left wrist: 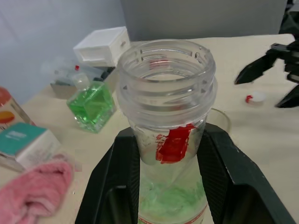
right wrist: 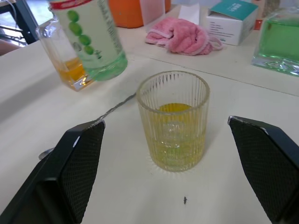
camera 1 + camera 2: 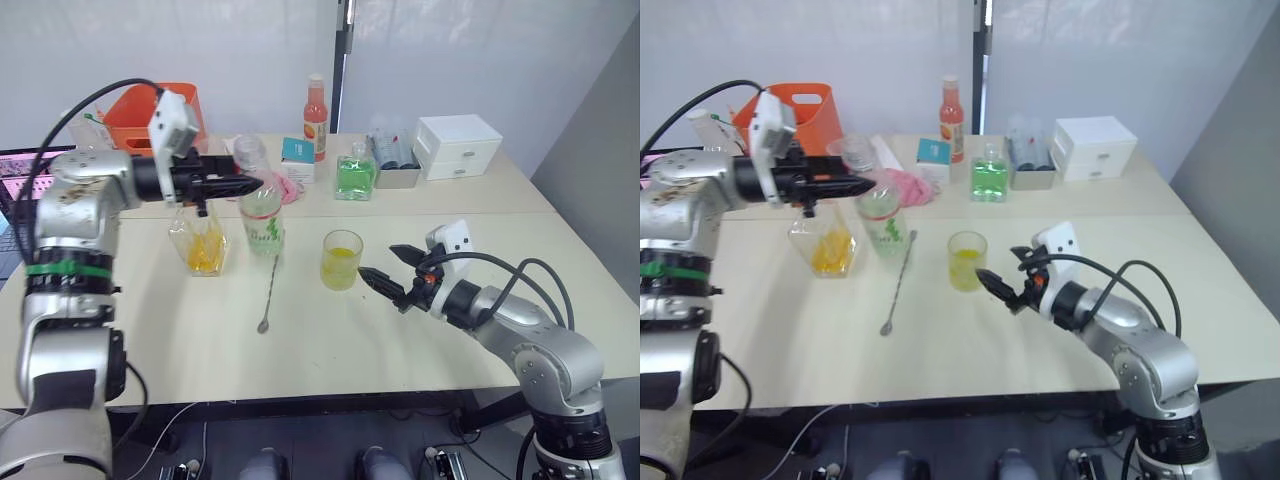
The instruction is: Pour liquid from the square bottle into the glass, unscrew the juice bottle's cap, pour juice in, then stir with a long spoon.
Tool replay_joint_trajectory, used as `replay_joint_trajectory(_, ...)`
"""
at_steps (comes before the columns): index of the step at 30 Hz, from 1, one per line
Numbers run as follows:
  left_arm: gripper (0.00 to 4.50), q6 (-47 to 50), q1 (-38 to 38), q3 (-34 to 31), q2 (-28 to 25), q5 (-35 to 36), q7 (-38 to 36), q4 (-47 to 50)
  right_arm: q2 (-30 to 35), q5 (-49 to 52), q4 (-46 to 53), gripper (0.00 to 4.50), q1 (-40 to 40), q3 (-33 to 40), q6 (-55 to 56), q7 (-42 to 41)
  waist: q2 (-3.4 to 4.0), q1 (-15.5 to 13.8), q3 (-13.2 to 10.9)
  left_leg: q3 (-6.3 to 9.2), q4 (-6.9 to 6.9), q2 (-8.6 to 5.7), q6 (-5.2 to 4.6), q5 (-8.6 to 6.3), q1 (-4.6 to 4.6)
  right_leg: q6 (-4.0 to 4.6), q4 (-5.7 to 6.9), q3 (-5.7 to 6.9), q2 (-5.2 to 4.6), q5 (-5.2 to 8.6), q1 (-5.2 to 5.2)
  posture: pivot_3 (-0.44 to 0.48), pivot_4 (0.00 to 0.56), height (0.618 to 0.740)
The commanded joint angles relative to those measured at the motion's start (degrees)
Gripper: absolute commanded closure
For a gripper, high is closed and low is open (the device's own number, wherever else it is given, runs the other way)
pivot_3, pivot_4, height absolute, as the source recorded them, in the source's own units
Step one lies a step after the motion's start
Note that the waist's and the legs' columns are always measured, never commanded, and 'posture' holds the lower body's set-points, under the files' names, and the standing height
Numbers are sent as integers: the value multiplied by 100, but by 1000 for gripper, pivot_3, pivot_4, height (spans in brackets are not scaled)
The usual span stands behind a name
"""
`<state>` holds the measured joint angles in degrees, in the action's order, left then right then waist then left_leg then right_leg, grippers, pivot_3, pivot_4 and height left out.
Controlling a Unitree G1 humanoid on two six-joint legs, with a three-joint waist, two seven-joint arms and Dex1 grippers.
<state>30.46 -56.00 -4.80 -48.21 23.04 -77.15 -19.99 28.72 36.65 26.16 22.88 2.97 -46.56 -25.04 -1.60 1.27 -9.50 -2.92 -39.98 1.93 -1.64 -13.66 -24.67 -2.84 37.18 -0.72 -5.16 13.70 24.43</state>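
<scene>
My left gripper (image 3: 248, 185) is shut on the neck of the juice bottle (image 3: 261, 212), which is uncapped and slightly tilted between the square bottle (image 3: 203, 243) and the glass (image 3: 341, 260). In the left wrist view the bottle's open mouth (image 1: 166, 60) rises between my black fingers (image 1: 117, 177). The glass holds some yellow liquid. The square bottle holds a little orange liquid. The long spoon (image 3: 270, 290) lies flat on the table in front of the juice bottle. My right gripper (image 3: 378, 261) stands open just right of the glass, empty. The cap (image 1: 254, 98) lies on the table beside it.
Along the back of the table (image 3: 320, 340) stand a green square bottle (image 3: 355, 175), a slim orange-red bottle (image 3: 316, 118), a teal box (image 3: 297, 155), a pink cloth (image 3: 291, 188), white drawers (image 3: 457, 145) and an orange basket (image 3: 150, 115).
</scene>
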Motion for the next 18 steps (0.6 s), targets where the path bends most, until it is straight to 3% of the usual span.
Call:
replay_joint_trajectory(1, 3097, 690, 421, -622, -457, 629, -77, 797, 101, -67, -60, 29, 107, 59, 244, -261, 0, -20, 0, 0, 0, 0, 0, 0, 2, 0, 0, -1, -1, 0, 0, 0, 150, 715)
replay_joint_trajectory(8, 3097, 1151, 1979, -1817, -1289, 1152, 14, 1410, 220, -137, -277, 29, 45, 143, 496, -704, -1, -62, -1, -6, -4, 0, 1, 1, 9, 3, -7, -2, -3, 2, -2, 0, 150, 715)
replay_joint_trajectory(12, 3097, 695, 2647, -2080, -1497, 867, 130, 1255, 252, -155, -292, 29, 5, 184, 548, -802, -2, -95, -1, -25, -5, -1, 7, 4, 13, 6, -6, 1, -3, 3, -6, 0, 150, 715)
replay_joint_trajectory(18, 3097, -213, 2676, -1956, -1487, 369, 603, 473, 276, -123, -140, 29, -161, 198, 583, -870, -5, -115, -1, -43, 4, 3, 11, 6, 31, 13, -5, -2, -2, 7, -11, 0, 150, 715)
